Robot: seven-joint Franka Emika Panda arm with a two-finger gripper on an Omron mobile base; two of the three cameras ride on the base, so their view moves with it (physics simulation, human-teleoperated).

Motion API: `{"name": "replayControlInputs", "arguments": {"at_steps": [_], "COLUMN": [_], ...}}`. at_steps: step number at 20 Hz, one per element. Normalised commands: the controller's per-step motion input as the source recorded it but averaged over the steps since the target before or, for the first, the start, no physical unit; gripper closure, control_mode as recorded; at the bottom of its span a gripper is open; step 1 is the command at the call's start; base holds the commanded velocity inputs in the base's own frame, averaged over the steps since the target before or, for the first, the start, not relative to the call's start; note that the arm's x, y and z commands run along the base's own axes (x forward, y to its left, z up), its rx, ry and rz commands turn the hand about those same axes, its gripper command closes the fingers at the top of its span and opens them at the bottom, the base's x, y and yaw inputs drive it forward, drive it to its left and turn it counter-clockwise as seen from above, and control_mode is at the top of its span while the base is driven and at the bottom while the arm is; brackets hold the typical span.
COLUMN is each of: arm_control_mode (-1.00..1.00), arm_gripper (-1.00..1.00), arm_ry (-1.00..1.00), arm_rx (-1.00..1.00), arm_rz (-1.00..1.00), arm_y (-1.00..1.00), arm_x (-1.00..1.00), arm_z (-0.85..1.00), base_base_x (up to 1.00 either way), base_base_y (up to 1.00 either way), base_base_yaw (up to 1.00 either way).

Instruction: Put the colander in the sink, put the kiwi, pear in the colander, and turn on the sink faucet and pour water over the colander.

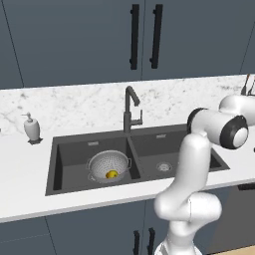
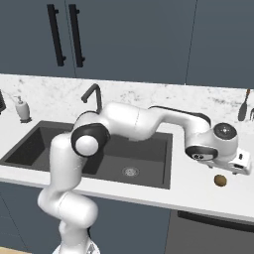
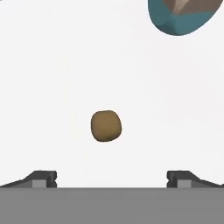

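The silvery colander [image 1: 109, 165] stands in the left basin of the dark sink [image 1: 149, 144], with the yellow pear [image 1: 112, 174] inside it. The brown kiwi [image 2: 220, 180] lies on the white counter to the right of the sink. My gripper [image 3: 111, 178] hangs straight above the kiwi [image 3: 106, 126], open, its two fingertips [image 3: 43, 177] spread wide and apart from the fruit. The dark faucet [image 1: 130, 107] stands behind the divider between the basins, and no water stream shows.
A white soap bottle [image 1: 31, 128] stands left of the sink. A teal round object [image 3: 183, 15] sits on the counter beyond the kiwi. Dark utensils [image 2: 243, 106] stand at the back right against the marble backsplash. Dark cabinets hang above.
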Motion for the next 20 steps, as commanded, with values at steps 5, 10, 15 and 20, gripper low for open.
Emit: {"name": "replayControlInputs", "arguments": {"at_steps": [5, 10, 15, 20], "arm_control_mode": [-1.0, -1.0, -1.0, -1.0], "arm_gripper": [-1.0, -1.0, -1.0, -1.0], "arm_ry": [0.0, 0.0, 0.0, 0.0], "arm_rx": [0.0, 0.0, 0.0, 0.0], "arm_rz": [0.06, 0.04, 0.0, 0.0], "arm_y": [0.01, 0.23, 0.22, 0.0], "arm_x": [-0.21, -0.02, 0.09, 0.17], "arm_z": [-0.16, -0.28, -0.34, -0.28], "base_base_x": [0.0, 0.0, 0.0, 0.0], "base_base_y": [0.0, 0.0, 0.0, 0.0], "base_base_yaw": [0.0, 0.0, 0.0, 0.0]}}
